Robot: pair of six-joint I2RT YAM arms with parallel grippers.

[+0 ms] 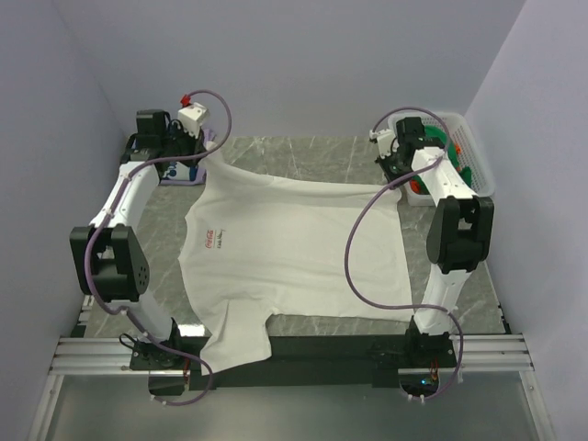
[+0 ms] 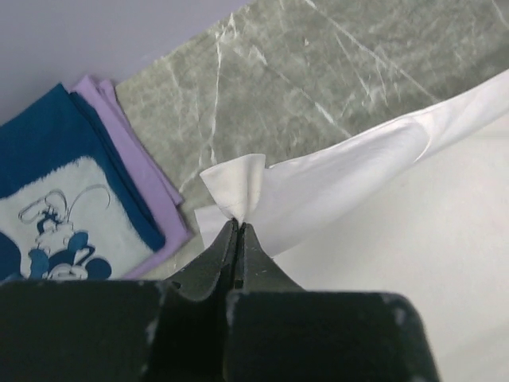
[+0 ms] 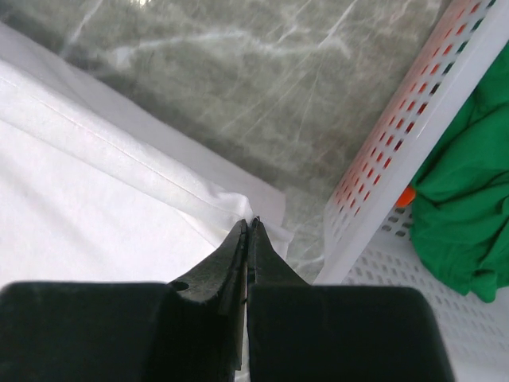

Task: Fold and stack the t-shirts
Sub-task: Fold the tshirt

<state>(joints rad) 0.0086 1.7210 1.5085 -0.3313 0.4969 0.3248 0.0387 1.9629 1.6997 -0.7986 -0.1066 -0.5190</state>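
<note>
White t-shirt [image 1: 294,248] lies spread on a grey marble table [image 1: 312,156] between lilac walls [image 1: 322,55], far corners pinched by left gripper [image 2: 238,226] and right gripper [image 3: 249,224]; basket [image 3: 413,119] holding a green shirt [image 3: 469,199] beside it at right, folded navy shirt [image 2: 48,151] far left.

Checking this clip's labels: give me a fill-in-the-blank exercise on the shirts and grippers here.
The left gripper and the right gripper are both ____ on the far edge of the white t-shirt. The cloth in the basket is ____. The folded navy t-shirt lies on a lilac one beside the ____ gripper.
Missing: shut; green; left.
</note>
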